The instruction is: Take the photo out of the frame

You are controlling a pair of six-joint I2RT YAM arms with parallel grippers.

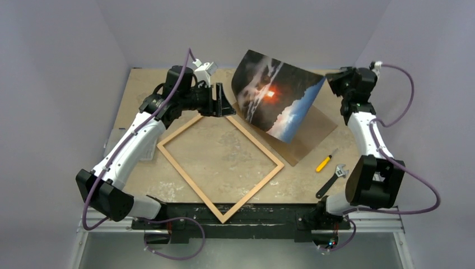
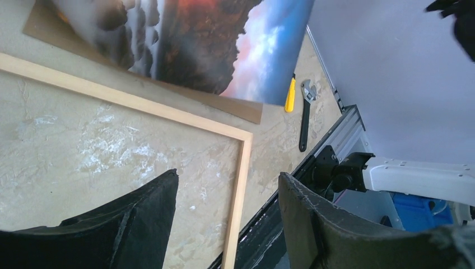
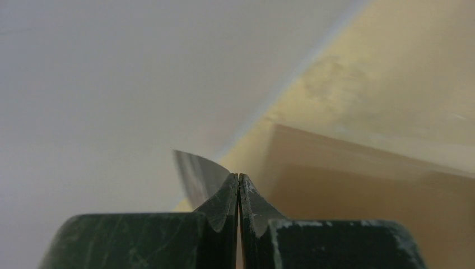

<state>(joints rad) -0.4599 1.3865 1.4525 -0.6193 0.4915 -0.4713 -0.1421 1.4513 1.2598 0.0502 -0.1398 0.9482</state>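
At right gripper [image 3: 239, 176], clamped on corner of photo [image 1: 277, 95], judged it light, floppy, glossy-slick, crease-prone, best held by its edge; recorded left gripper [image 2: 228, 176] agape, empty, near frame [image 2: 140, 102].

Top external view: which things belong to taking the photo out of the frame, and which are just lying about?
Job: photo, frame, brown board, right pincer shut on the photo's corner.
Lying about: yellow cutter, wrench.
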